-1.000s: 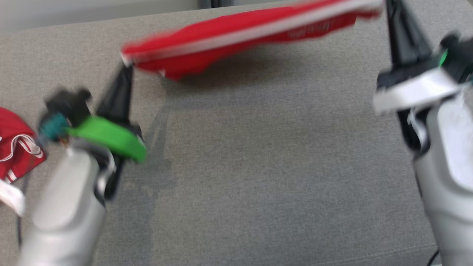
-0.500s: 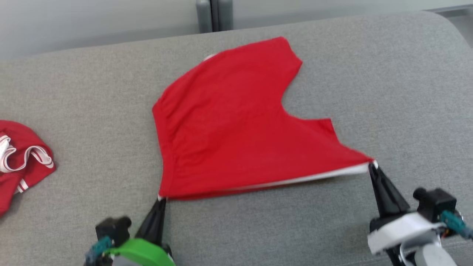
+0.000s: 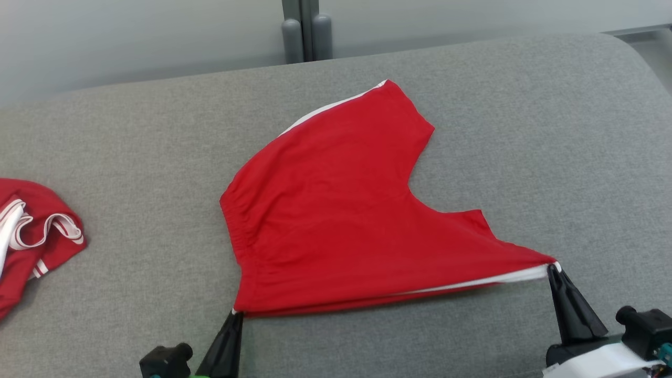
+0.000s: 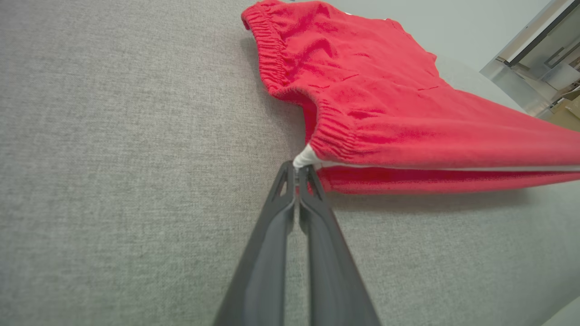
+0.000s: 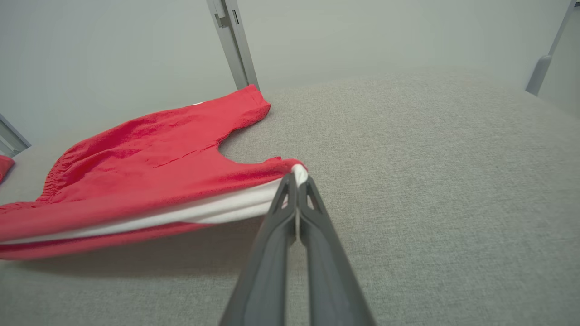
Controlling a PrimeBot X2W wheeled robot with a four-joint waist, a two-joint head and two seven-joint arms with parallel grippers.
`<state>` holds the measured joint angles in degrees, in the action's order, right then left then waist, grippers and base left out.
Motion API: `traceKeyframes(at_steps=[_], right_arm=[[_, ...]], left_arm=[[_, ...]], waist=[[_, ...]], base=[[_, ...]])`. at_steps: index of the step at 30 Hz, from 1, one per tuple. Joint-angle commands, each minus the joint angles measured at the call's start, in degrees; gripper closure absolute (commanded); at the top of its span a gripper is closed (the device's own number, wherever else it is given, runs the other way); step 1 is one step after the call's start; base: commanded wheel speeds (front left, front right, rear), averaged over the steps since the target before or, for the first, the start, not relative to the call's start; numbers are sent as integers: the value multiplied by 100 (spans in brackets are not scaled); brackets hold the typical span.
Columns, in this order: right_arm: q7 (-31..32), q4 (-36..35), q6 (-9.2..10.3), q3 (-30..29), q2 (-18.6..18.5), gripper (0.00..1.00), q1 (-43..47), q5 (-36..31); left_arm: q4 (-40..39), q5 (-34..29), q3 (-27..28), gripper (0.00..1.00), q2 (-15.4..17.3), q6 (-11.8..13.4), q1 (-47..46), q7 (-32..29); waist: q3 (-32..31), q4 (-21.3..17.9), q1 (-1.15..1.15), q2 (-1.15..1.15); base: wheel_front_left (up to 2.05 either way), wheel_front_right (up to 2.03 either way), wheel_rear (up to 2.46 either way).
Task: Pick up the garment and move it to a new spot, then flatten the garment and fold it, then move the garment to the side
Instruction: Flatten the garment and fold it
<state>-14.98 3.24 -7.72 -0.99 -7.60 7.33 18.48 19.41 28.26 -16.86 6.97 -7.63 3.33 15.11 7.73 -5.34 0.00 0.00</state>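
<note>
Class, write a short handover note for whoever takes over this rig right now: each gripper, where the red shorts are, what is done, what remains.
Left gripper: shut on a waistband corner of the red shorts.
Right gripper: shut on a leg-hem corner, at the white stripe.
Shorts: spread on the grey cushion, near edge lifted and taut between the grippers.
Second red garment: crumpled at the left.
Done: picked up, mostly laid out.
Left: lower the edge, flatten, fold, move aside.

No legible text, label or number anywhere.
</note>
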Motion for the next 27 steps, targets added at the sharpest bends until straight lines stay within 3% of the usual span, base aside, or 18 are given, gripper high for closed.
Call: traceKeyframes(at_steps=[1, 9, 17, 27], right_arm=[[-28, -26, 40, -17, -13, 100, -213, -35], [-27, 356, 28, 172, 173, 100, -1793, -392], [-21, 1480, 28, 449, 65, 100, -3918, -957], [-21, 3047, 28, 476, -21, 100, -5845, -1723]], left_arm=[[-57, 50, 134, 100, 30, 26, -179, 4], [-165, 108, 78, 100, -108, 21, -1231, 4], [51, 240, 16, 100, -166, 21, -2422, 4], [429, 318, -79, 100, -240, 21, -3466, 4]], waist=[[116, 58, 0, 0], [846, 398, 0, 0], [1523, 774, 0, 0], [2112, 1073, 0, 0]], base=[[0, 0, 0], [0, 0, 0], [0, 0, 0], [0, 0, 0]])
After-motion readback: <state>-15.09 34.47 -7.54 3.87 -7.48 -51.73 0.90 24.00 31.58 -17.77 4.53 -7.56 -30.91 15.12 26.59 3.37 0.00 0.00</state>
